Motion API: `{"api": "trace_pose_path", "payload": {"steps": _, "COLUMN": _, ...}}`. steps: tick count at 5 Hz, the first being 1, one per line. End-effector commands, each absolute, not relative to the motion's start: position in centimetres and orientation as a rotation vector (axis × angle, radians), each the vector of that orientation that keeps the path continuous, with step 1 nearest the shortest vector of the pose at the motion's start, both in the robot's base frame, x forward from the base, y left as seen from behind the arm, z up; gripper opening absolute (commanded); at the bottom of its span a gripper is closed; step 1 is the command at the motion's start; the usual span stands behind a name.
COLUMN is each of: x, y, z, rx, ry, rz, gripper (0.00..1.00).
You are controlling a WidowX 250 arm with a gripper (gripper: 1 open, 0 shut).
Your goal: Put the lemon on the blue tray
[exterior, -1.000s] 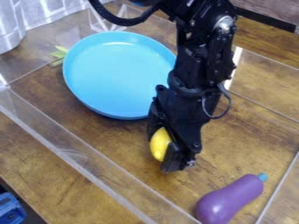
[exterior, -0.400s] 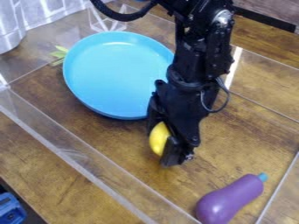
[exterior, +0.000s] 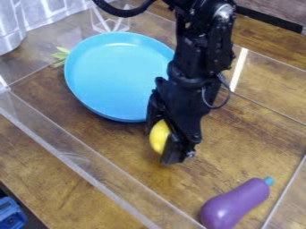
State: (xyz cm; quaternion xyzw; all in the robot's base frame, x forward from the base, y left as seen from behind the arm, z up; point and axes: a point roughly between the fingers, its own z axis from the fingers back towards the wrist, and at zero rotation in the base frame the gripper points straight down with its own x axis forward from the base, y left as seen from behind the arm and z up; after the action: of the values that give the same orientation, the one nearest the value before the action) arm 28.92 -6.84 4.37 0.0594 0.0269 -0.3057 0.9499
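The yellow lemon (exterior: 159, 137) sits between the black fingers of my gripper (exterior: 167, 143), which points straight down and is shut on it, just off the near right rim of the blue tray (exterior: 107, 72). Only the lemon's left side shows; the gripper body hides the rest. Whether the lemon rests on the wooden table or hangs a little above it I cannot tell. The round blue tray lies to the upper left with nothing on it.
A purple eggplant (exterior: 237, 204) lies at the lower right on the table. Clear plastic walls (exterior: 72, 143) fence the work area along the left and front. A yellow-green bit (exterior: 60, 55) peeks out behind the tray's left rim.
The gripper with the lemon has shifted slightly left and up in the picture, toward the tray's rim. The eggplant and tray have not moved.
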Motion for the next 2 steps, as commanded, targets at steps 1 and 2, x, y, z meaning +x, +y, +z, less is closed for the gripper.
{"api": "trace_pose_path", "payload": {"steps": 1, "x": 30.31, "y": -6.23, "z": 6.87, "rx": 0.131, "ry": -0.024, "rz": -0.596, "gripper": 0.0}}
{"api": "trace_pose_path", "payload": {"steps": 2, "x": 30.51, "y": -5.91, "z": 7.04, "rx": 0.135, "ry": -0.025, "rz": -0.591, "gripper": 0.0}}
